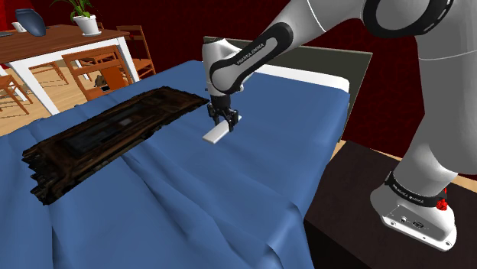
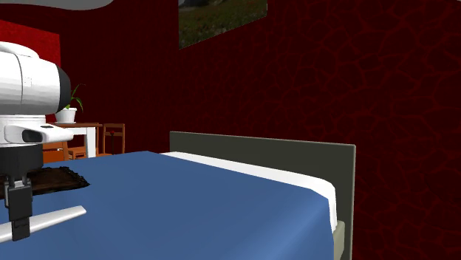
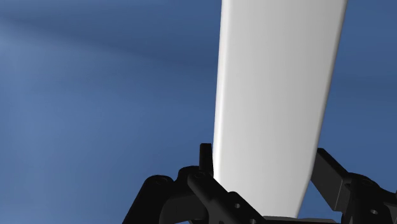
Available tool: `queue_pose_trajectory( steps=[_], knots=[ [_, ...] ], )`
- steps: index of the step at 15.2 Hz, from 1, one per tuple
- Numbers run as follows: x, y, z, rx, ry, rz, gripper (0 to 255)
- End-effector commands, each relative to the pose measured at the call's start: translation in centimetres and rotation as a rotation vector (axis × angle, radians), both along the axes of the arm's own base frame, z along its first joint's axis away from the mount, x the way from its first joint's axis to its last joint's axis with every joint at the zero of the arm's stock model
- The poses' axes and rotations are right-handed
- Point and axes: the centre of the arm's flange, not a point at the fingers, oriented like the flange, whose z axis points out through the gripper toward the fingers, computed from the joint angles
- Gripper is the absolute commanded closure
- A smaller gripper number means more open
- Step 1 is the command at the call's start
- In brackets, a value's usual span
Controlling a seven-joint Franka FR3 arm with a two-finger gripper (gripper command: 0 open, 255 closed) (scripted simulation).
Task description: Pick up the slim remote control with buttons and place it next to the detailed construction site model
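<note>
1. Bed (image 1: 191, 199): blue cover with a grey headboard (image 2: 262, 151). It carries all the task items.

2. Arm (image 1: 321, 30): white with dark joints. "FRANKA EMIKA" is printed on the forearm and again on the band around the base. The arm reaches from the stand (image 1: 359, 199) over the bed. The forearm slopes down toward the model and the wrist points straight down.

3. Model (image 1: 107, 137): a long, flat, dark brown slab. It lies on the cover, slanted across the shoulder view.

4. Remote (image 1: 216, 135): a slim, plain white bar.
   - Position: near the model's headboard-side end, on that end's right in the shoulder view. It is apart from the model.
   - The hand grips it close to one end. The longer part projects away from the hand, nearly level in the second exterior view.
   - Contact with the cover cannot be confirmed.

5. Hand (image 1: 227, 118): black, directly above the remote. The two fingers (image 3: 205, 159) are closed against the remote's long edges, one on each side.
</note>
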Motion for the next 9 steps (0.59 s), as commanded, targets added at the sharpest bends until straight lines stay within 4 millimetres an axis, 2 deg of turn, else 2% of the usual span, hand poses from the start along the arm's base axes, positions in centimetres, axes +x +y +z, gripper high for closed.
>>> queue_pose_trajectory(
  steps=[1, 6, 9],
  knots=[
    [0.0, 0.0, 0.0, 0.000, 0.000, 0.000, 0],
    [0.0, 0.0, 0.0, 0.000, 0.000, 0.000, 0],
    [0.0, 0.0, 4.0, 0.000, 0.000, 0.000, 0]
  ],
)
